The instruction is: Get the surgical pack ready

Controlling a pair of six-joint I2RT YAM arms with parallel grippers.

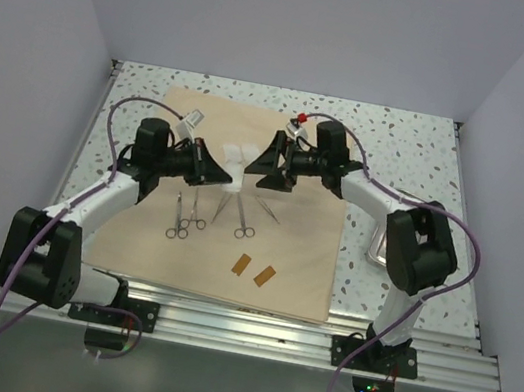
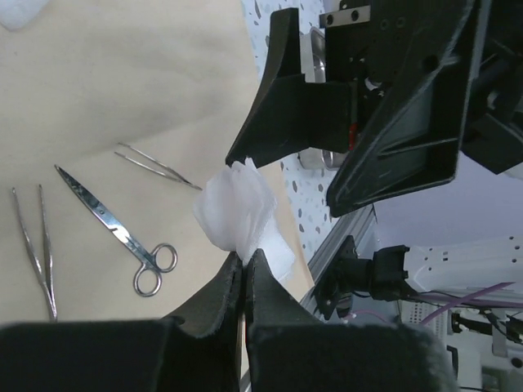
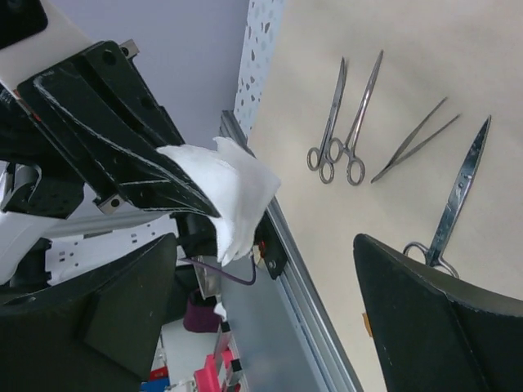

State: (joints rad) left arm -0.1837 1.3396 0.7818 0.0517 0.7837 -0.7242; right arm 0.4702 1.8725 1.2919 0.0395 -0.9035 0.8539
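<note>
Left pincer [image 1: 225,177] is pressed together on a wad of white gauze [image 1: 238,158], and in its own wrist view the two black fingertips [image 2: 233,286] meet with the gauze [image 2: 241,208] fanning out beyond them, lifted clear of the cloth. Right pincer [image 1: 265,164] faces it from the other side with its jaws standing wide apart and nothing between them. In the left wrist view its two broad black fingers [image 2: 282,106] spread just past the gauze, close to it, though whether they touch it cannot be told.

Both meet over the tan sheet [image 1: 302,254] – it lies spread flat on the speckled surface [image 1: 404,140], covering most of the middle, its near edge running along close to the arm bases. Seen from the right wrist, the gauze [image 3: 229,192] juts from the tip of the left pincer [image 3: 167,184], between the right pincer's [image 3: 265,241] own spread fingers.

On the sheet, nearer the arms than the pincers, steel tools lie loosely in a row: two ring-handled tools [image 1: 183,218] side by side on the left, then tweezers [image 1: 223,210], a pair of scissors [image 1: 249,220] with its rings toward the arms, and a second pair of tweezers [image 1: 269,213]. Closer still to the near edge sit two small brown tabs [image 1: 242,265], just beside each other.

Off the sheet's right edge the rim of a metal tray [image 1: 375,244] shows – the right arm hides most of it.
</note>
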